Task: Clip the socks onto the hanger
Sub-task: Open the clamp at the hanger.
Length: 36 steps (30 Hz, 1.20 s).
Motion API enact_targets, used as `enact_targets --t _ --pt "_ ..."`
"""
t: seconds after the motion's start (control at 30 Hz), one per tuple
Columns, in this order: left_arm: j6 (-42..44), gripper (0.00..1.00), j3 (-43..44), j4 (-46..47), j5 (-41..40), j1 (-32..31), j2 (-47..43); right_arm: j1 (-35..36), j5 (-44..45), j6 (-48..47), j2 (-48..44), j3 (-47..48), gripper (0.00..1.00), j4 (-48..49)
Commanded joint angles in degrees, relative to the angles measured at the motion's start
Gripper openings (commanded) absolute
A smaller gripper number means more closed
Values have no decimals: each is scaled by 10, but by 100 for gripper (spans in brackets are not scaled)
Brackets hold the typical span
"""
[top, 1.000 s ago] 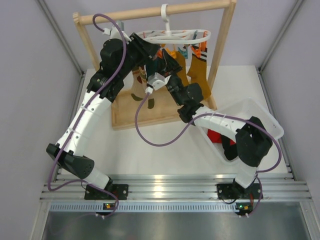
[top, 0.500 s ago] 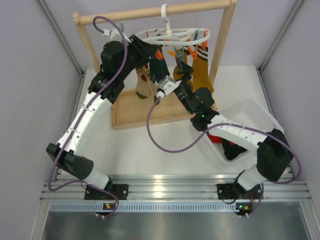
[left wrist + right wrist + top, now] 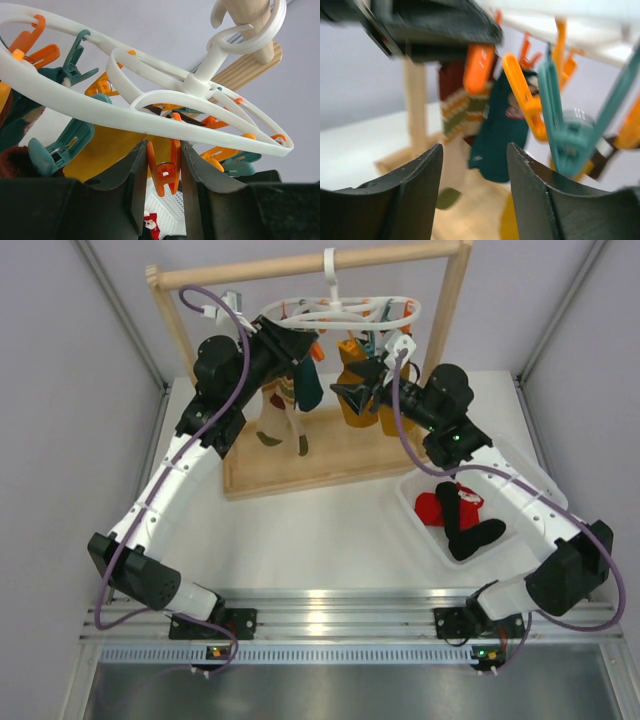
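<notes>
With the left gripper (image 3: 162, 150) pinching an orange clip (image 3: 165, 177) between its jaws and the right gripper (image 3: 475, 150) wide and empty, a sideways pull may swing the hanger (image 3: 100, 107) and free the clip.

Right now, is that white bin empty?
Not empty: the bin holds a red sock and a black sock.

Left arm (image 3: 170, 475), right arm (image 3: 520, 495): white links, black joints. Purple cable (image 3: 244, 340) runs along each. Black bases (image 3: 212, 623) at 6 o'clock. Dark curved fingers (image 3: 125, 200).
</notes>
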Motion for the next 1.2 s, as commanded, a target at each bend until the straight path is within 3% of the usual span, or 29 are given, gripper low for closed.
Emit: enact_targets --t 0.0,0.27,0.57,0.9,1.1,1.17 --pt "-13 0 0 62 22 4 -21 5 -119 156 32 75 52 11" --pt "-16 0 -2 75 41 4 -23 38 -79 133 64 106 48 18" --pt "-15 0 -11 86 49 4 -29 42 73 103 83 134 45 32" --pt "-11 0 -20 89 53 4 -28 46 57 96 87 137 43 78" --pt "-16 0 -20 89 54 4 -26 50 47 48 93 134 30 84" --pt "-19 0 -19 86 54 4 -25 50 50 38 92 133 16 88"
